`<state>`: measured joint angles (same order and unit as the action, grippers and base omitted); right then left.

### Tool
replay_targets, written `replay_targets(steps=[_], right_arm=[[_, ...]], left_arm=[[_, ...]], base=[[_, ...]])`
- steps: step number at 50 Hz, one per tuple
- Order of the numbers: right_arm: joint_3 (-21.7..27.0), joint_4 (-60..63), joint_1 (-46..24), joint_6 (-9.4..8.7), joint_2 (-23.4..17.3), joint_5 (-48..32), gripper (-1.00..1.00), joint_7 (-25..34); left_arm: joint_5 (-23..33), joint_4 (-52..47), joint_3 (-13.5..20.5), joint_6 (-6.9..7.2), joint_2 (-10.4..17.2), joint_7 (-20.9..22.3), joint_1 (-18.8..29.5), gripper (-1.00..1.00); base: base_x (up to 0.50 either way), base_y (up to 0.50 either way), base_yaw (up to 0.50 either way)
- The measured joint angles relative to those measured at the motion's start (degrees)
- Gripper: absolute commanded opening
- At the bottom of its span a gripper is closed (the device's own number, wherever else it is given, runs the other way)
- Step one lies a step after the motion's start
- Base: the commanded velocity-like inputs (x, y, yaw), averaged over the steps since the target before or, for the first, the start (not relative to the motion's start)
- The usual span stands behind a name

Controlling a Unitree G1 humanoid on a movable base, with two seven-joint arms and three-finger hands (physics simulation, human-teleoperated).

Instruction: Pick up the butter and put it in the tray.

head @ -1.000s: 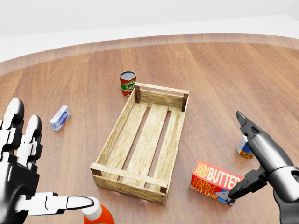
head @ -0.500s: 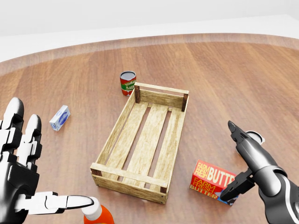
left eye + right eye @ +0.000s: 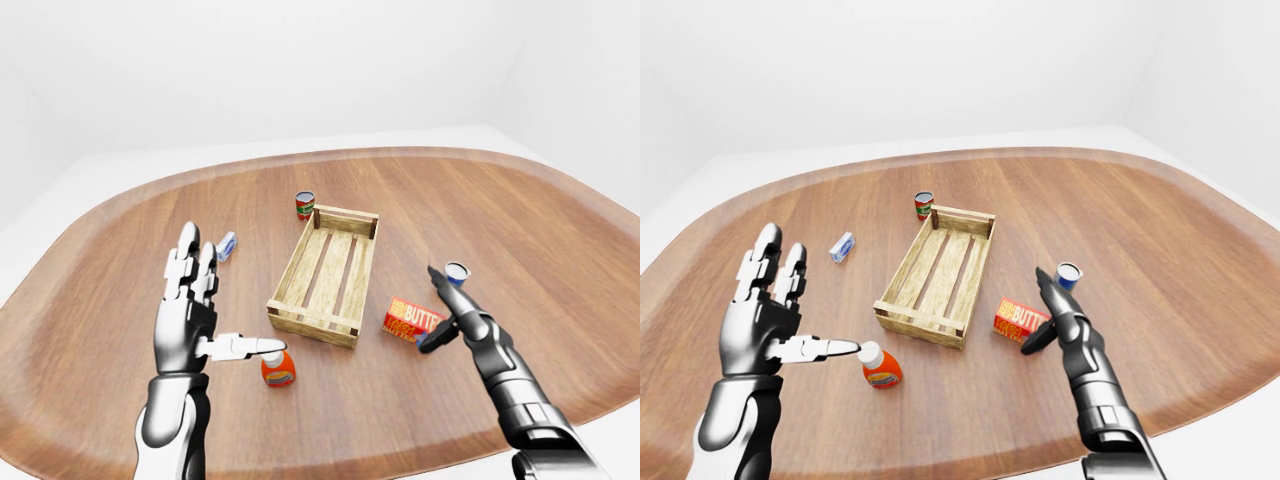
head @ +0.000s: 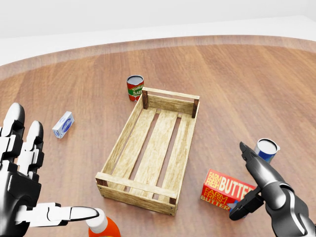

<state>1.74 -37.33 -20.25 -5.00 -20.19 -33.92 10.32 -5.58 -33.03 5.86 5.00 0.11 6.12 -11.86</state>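
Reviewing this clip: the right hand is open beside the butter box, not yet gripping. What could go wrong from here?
1. The right hand is open at the right end of the butter box; closing there may push the box away rather than grip it.
2. The blue can stands just beyond that hand and could be knocked over.
3. The box must clear the wooden tray's raised side or it may catch on it.

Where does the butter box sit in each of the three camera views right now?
Left-eye view: butter box right of centre, beside the wooden tray.
Head view: butter box lower right, by the right robot hand.
Right-eye view: butter box right of centre.
Shared landmark: the tray's near right corner.
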Motion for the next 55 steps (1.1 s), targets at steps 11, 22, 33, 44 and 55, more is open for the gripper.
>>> replay_targets(steps=[11, 22, 33, 44, 55], right_arm=[[-1.11, -5.74, -1.72, 0.0, 0.47, 0.28, 1.0, -1.66], [-1.95, -9.99, -3.16, 0.0, 0.84, 0.45, 1.0, -2.81], [-2.6, -13.76, -4.45, 0.0, 1.31, 0.58, 1.0, -3.87], [-3.07, -17.06, -5.52, 0.0, 1.65, 0.53, 1.0, -4.94], [-3.32, -18.98, -6.52, 0.0, 1.9, -0.41, 1.0, -5.88]], left_arm=[[-0.01, 0.05, 0.01, 0.0, 0.01, 0.02, 0.04, 1.0], [-0.05, 0.07, 0.03, 0.0, 0.02, 0.05, 0.04, 1.0], [-0.13, -0.12, 0.1, 0.0, 0.03, 0.12, 0.02, 1.0], [-0.17, -0.22, 0.1, 0.0, 0.02, 0.15, 0.01, 1.0], [-0.2, -0.34, 0.09, 0.0, 0.03, 0.2, -0.01, 1.0]], base=[[0.0, 0.0, 0.0], [0.0, 0.0, 0.0], [0.0, 0.0, 0.0], [0.0, 0.0, 0.0], [0.0, 0.0, 0.0]])
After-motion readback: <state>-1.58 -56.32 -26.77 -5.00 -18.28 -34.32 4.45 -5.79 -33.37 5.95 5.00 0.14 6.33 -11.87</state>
